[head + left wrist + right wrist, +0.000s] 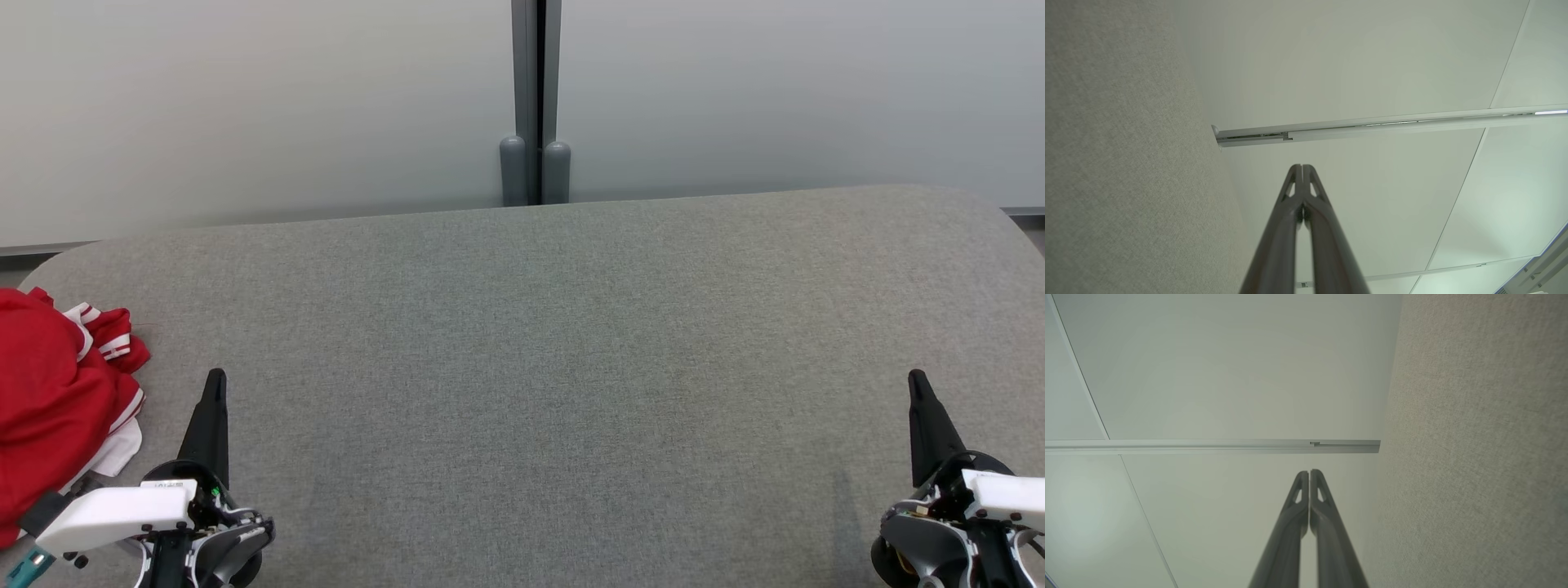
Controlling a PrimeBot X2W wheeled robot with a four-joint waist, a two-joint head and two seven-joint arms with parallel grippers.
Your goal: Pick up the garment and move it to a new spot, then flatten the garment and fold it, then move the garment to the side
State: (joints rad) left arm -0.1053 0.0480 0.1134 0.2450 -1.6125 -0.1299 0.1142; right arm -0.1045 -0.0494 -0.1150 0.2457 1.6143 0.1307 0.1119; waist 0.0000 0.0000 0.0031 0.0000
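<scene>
Nothing's done yet, we judge: garment crumpled just left of our left pincer; that and our right pincer both pressed together, empty.

Garment at 9 o'clock in head view — cut off by the left edge; crumpled, so type and full outline cannot be told. Its near hem is hidden behind the white housing of the left pincer. Right pincer body cropped at 4 o'clock. Bench runs off the right and bottom edges.
</scene>
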